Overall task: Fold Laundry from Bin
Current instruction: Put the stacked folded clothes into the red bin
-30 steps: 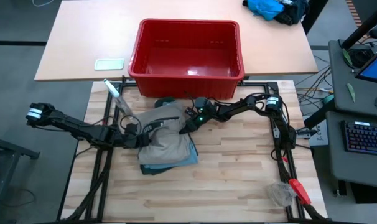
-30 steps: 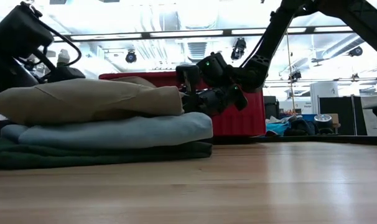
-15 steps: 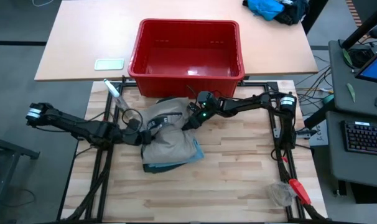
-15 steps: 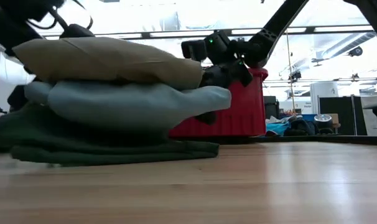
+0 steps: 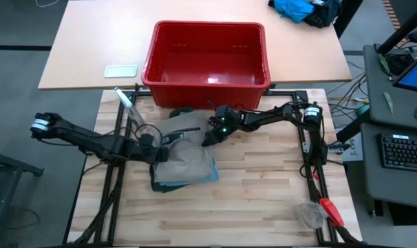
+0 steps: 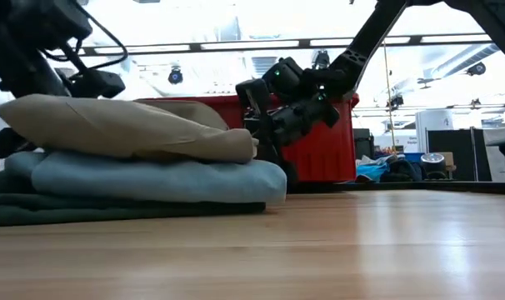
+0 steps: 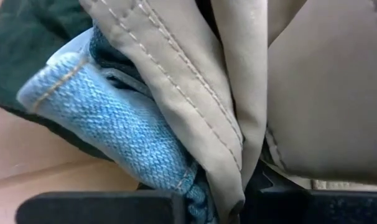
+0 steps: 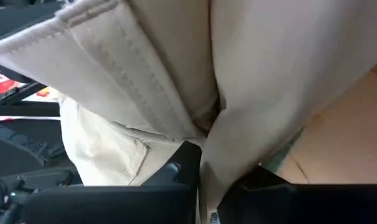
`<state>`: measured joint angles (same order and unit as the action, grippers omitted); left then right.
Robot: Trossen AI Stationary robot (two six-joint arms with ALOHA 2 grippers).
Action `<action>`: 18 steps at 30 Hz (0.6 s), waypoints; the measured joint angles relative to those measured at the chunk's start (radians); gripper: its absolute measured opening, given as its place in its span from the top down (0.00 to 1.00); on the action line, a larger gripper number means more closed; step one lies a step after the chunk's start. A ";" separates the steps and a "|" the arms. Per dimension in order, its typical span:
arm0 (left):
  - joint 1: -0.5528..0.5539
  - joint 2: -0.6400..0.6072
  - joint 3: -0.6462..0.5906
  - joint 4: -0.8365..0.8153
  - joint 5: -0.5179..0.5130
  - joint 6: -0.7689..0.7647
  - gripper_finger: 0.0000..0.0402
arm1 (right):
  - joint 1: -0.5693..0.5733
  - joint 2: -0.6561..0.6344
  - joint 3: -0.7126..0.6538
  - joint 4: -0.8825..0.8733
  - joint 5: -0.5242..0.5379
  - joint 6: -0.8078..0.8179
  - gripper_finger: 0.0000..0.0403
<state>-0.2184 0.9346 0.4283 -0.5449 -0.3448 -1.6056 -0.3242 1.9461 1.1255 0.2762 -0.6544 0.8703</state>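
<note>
I am watching the left arm reaching in low from the table's left edge, its long dark links lying almost flat, and the left gripper (image 5: 155,146) is pressing against the left side of the stack of laundry (image 5: 186,157). In its wrist view the fingers (image 7: 101,207) are pinching together on a khaki-taupe piece (image 7: 313,106), with the light blue denim trousers (image 7: 114,121) bulging just beside them and the dark green shorts (image 7: 33,25) behind. The right arm is stretching across from the right side, elbow bent near the table's right rail, and the right gripper (image 5: 210,135) is meeting the pile at its far right corner, just in front of the bin (image 5: 207,86). Its fingers (image 8: 170,202) are clamping a fold of the same khaki cloth.

From table height the three garments are lying in layers on the wooden table (image 6: 336,250): green at the bottom, denim in the middle, khaki on top. The red tub is sitting behind them on the far table.

The cloth is hiding the tips of both grippers from above, and each wrist view is filling with fabric, so I am not seeing how much of the lower layers each one is gripping. The dark shorts are barely showing from overhead.
</note>
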 joint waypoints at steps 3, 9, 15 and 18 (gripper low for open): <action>0.000 0.016 -0.019 0.004 0.005 -0.015 0.91 | -0.006 -0.003 0.000 -0.007 -0.011 0.015 0.87; 0.000 0.024 -0.028 0.005 0.014 -0.033 0.91 | -0.029 -0.025 -0.001 -0.094 -0.107 0.036 0.62; 0.000 0.025 -0.029 0.011 0.017 -0.048 0.91 | -0.027 -0.047 -0.002 -0.154 -0.119 0.037 0.33; 0.000 0.026 -0.030 0.012 0.018 -0.052 0.91 | -0.016 -0.018 -0.002 -0.149 -0.050 0.036 0.21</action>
<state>-0.2188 0.9603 0.3985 -0.5325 -0.3267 -1.6572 -0.3403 1.9280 1.1240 0.1270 -0.7044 0.9063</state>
